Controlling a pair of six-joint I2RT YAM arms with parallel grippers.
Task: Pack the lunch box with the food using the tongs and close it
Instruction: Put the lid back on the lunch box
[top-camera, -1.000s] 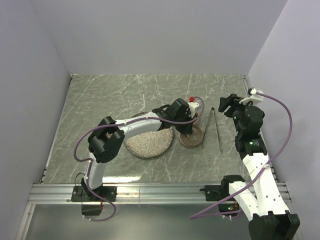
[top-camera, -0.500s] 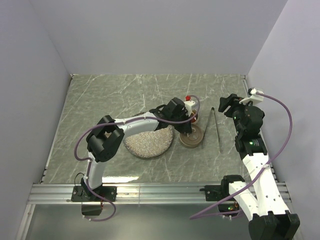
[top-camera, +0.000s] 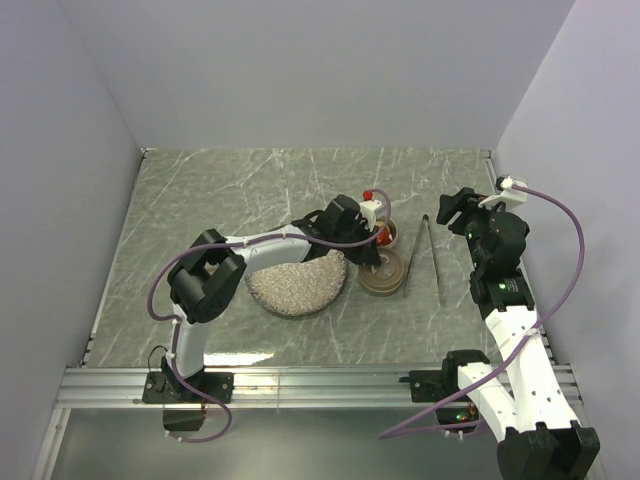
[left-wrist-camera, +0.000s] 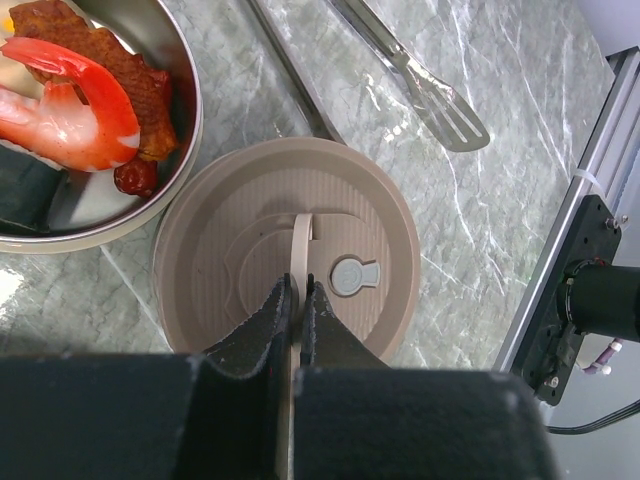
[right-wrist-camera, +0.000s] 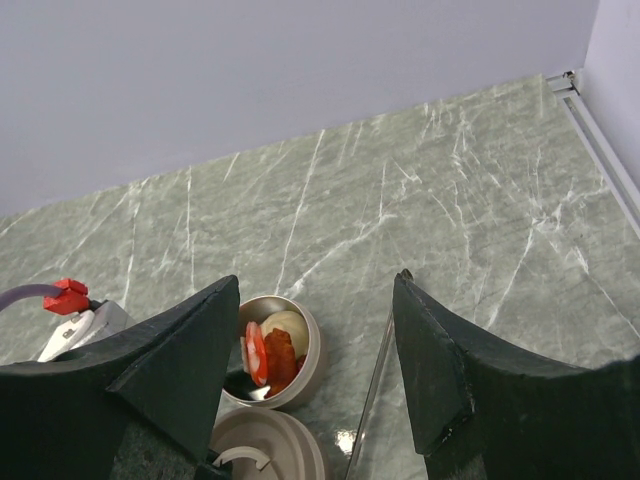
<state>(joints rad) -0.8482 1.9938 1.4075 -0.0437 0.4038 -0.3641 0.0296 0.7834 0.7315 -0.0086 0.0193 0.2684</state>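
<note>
Left end effector (left-wrist-camera: 297, 298) grips ribbed, round tan lid (left-wrist-camera: 235, 235).

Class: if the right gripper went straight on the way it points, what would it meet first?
Most likely the bare table between the lunch tin and the tongs. The open right gripper aims into that gap, though depth is hard to judge.

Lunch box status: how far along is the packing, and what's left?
Packing looks done: food sits in the lunch box, and the tongs lie on the table. In hand: the left end effector is shut on the strap of the lid, which rests beside the box. Left: set the lid on and close it. The right end effector is open, empty.
</note>
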